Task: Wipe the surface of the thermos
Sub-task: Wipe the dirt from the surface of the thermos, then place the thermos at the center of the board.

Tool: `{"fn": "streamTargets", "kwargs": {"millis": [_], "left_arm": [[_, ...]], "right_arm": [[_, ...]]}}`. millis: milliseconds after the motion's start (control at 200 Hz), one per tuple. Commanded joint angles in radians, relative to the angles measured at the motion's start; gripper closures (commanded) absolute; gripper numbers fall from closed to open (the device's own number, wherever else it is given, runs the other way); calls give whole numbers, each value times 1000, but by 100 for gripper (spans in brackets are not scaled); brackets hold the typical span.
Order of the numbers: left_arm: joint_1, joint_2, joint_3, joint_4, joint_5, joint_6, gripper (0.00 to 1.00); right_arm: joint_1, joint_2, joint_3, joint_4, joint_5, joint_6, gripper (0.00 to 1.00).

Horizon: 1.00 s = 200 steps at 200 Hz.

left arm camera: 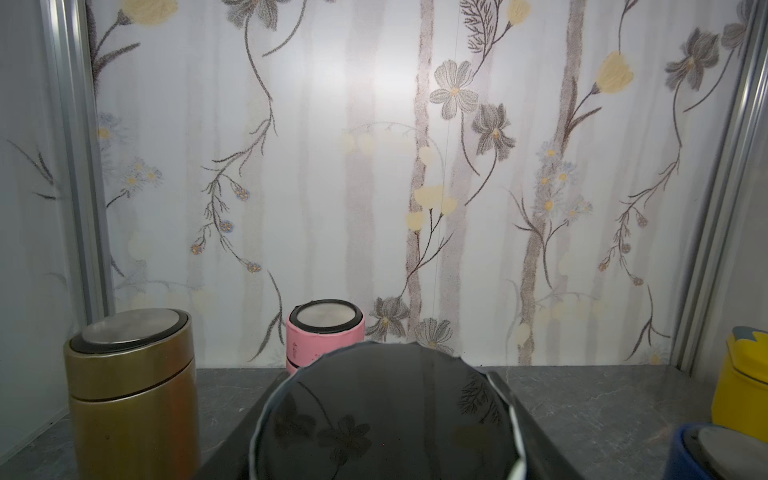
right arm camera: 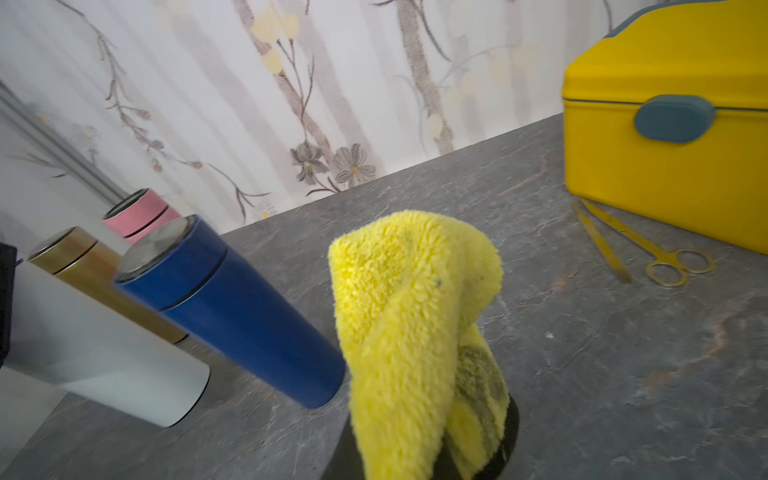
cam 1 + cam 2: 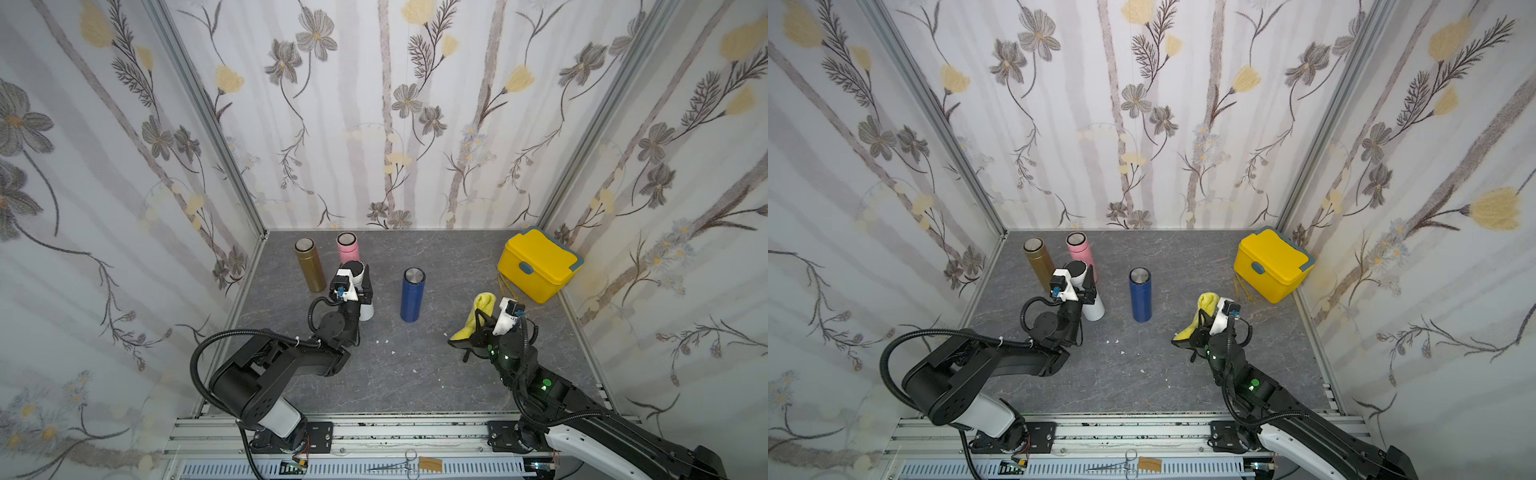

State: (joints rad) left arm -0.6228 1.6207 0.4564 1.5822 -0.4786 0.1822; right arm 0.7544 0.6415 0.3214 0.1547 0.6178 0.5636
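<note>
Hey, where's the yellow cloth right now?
The yellow cloth is pinched in the right gripper, held above the table between the blue thermos and the yellow box in both top views.

Both top views look steeply down from the front over the whole bench [image 3: 436, 374]; wrist cameras sit close, facing twelve o'clock.

left gripper [image 3: 353, 286]: jaws clamped (arm extended forward) | right gripper [image 3: 478, 322]: jaws clamped
</note>
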Motion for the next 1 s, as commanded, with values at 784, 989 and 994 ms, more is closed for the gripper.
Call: {"fn": "streamTargets", "kwargs": {"millis": [784,989,994], "left_arm": [[117,465,630,-133,176,-51,100],[124,514,662,-147,217,-69,100],[124,515,662,-147,220,-69,100]], "right_arm": [[-425,323,-81,308,-56,-57,100],[-425,345,-72,307,-73,-62,100],[-425,346,-71,306,-72,-62,100]]}}
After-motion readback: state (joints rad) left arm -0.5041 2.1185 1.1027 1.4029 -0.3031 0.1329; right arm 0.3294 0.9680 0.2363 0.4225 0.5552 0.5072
